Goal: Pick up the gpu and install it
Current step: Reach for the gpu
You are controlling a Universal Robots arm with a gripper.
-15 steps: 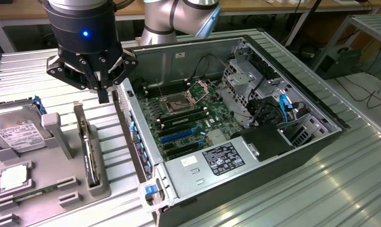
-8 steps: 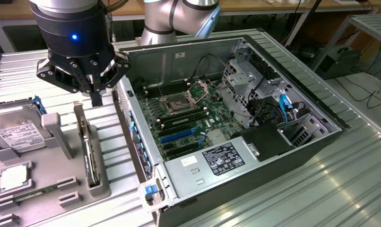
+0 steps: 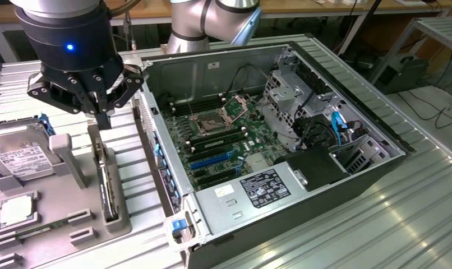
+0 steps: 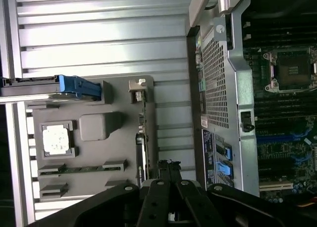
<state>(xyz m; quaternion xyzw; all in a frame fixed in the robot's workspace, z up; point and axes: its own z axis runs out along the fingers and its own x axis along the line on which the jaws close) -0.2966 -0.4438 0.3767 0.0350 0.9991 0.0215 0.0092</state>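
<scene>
Memory: a narrow green memory stick (image 3: 42,228) (image 4: 79,168) lies flat in a groove at the near end of the holder.
Processor: a square silver chip (image 3: 17,208) (image 4: 55,139) sits in its own pocket just behind the stick.
Holder: a grey moulded parts holder (image 3: 61,193) (image 4: 94,125) rests on the ribbed metal worktop (image 3: 405,213) (image 4: 99,34), beside the case at the exterior view's left.
Task card: the gpu (image 3: 105,179) (image 4: 142,138), a thin dark board with a silver bracket, stands on its long edge in the holder's slot nearest the case and is not lifted.
Drive: a boxy silver hard drive with a white label (image 3: 20,157) stands behind the chip, well apart from the card.
Tool: the black tool (image 3: 102,120) (image 4: 168,163) hangs above the far end of the card with its fingers pressed together and nothing between them.
Tool to card: in the exterior view the tips sit just above the card's top edge without gripping it. In the wrist view they lie just beside the card, on the side toward the case.
Case: an open dark computer case (image 3: 301,224) (image 4: 215,73) lies on its side just past the holder, with a green motherboard (image 3: 218,140) and a bare processor socket (image 3: 215,120) (image 4: 290,71) inside.
Arm: the grey robot arm (image 3: 211,22) rises behind the case.
</scene>
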